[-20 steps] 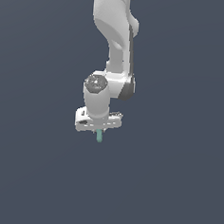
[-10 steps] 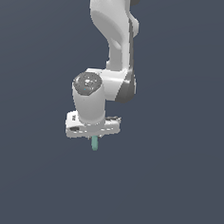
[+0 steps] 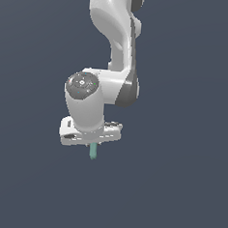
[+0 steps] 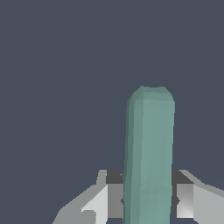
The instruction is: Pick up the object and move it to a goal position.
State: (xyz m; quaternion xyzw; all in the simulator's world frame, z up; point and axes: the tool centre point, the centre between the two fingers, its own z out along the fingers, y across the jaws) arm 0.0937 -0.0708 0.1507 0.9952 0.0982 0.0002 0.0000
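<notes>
The object, a thin teal-green peg (image 3: 92,151), hangs upright below the white hand of my arm in the exterior view; only its lower end shows under the hand. My gripper (image 3: 92,144) is shut on it. In the wrist view the peg (image 4: 148,153) fills the middle, rising from between the two fingers (image 4: 186,199), which press on it from both sides. My gripper (image 4: 146,201) holds its near end. No goal marker shows in either view.
The white arm (image 3: 114,43) comes down from the top of the exterior view to the wrist. Behind everything is a plain dark grey-blue background with no table, edge or other object in view.
The hand with the peg has shifted toward the exterior view's left and slightly lower, and looks a little larger. The peg stays gripped and upright.
</notes>
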